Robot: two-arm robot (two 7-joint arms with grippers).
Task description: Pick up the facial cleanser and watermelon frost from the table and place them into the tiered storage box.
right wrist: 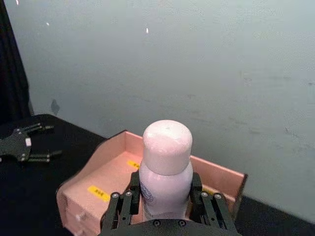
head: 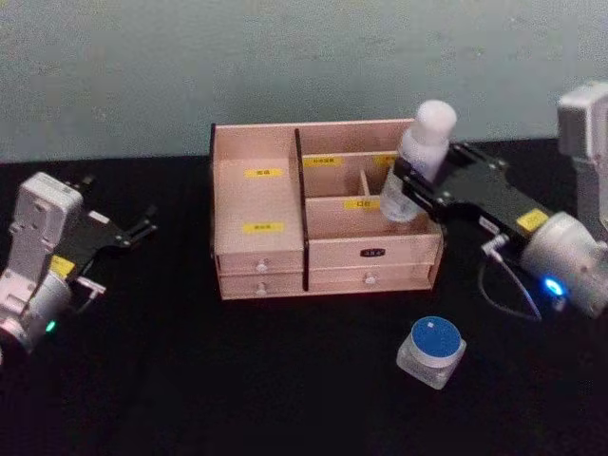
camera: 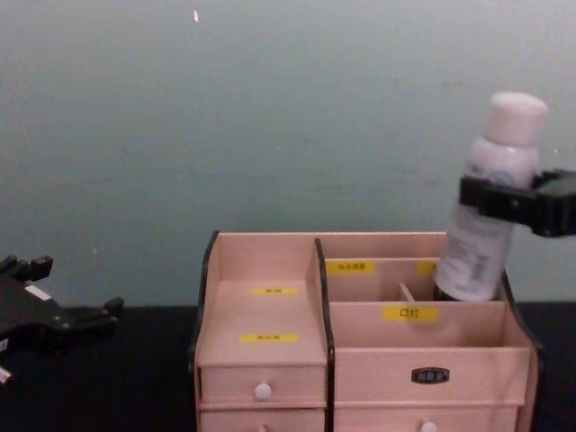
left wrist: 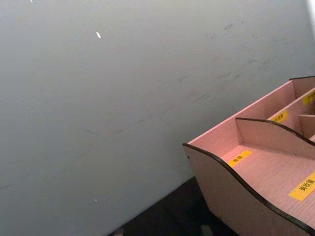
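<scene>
My right gripper [head: 410, 180] is shut on the facial cleanser [head: 418, 161], a white bottle with a rounded white cap. The bottle [camera: 495, 198] leans slightly, and its base is still above the right-hand compartments of the tiered storage box [head: 261, 204]. In the right wrist view the bottle [right wrist: 166, 167] stands between the black fingers [right wrist: 123, 209]. The watermelon frost [head: 432, 350], a small clear jar with a blue lid, sits on the table in front of the box's right end. My left gripper [head: 142, 228] rests open at the left, away from the box.
The table [head: 190, 380] is covered in black cloth, and a pale green wall stands close behind the box [camera: 261, 315]. Two rows of white-knobbed drawers [head: 261, 267] face me. The left wrist view looks at the box's left side wall [left wrist: 231, 196].
</scene>
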